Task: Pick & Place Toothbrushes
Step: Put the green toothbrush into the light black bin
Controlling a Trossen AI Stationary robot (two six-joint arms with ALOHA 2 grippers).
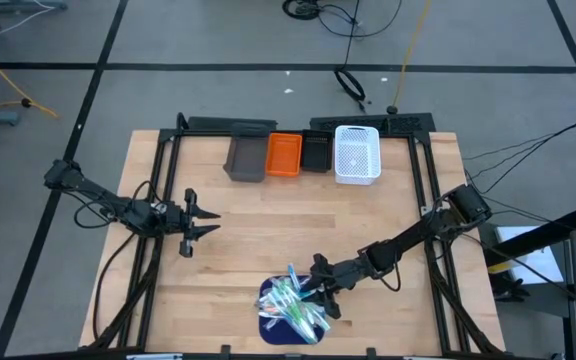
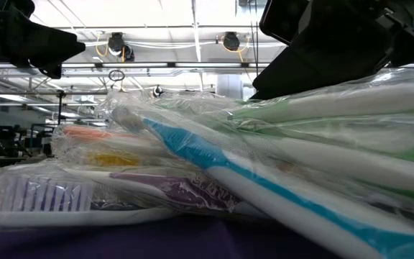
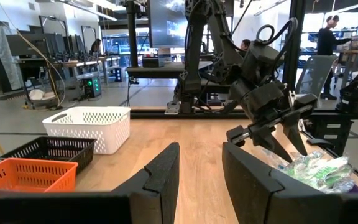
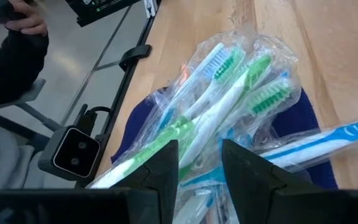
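The toothbrushes [image 1: 296,303], each in clear wrapping, lie heaped on a dark blue mat [image 1: 268,297] at the near edge of the table [image 1: 268,220]. The right hand [image 1: 320,296] is lowered over the heap, fingers parted on either side of a green-and-white brush, clamped on nothing. The left hand [image 1: 208,221] hangs over the table's left side, well apart from the heap, fingers parted and empty. Grey [image 1: 246,157], orange [image 1: 284,155], black [image 1: 315,152] and white [image 1: 357,153] bins line the far edge.
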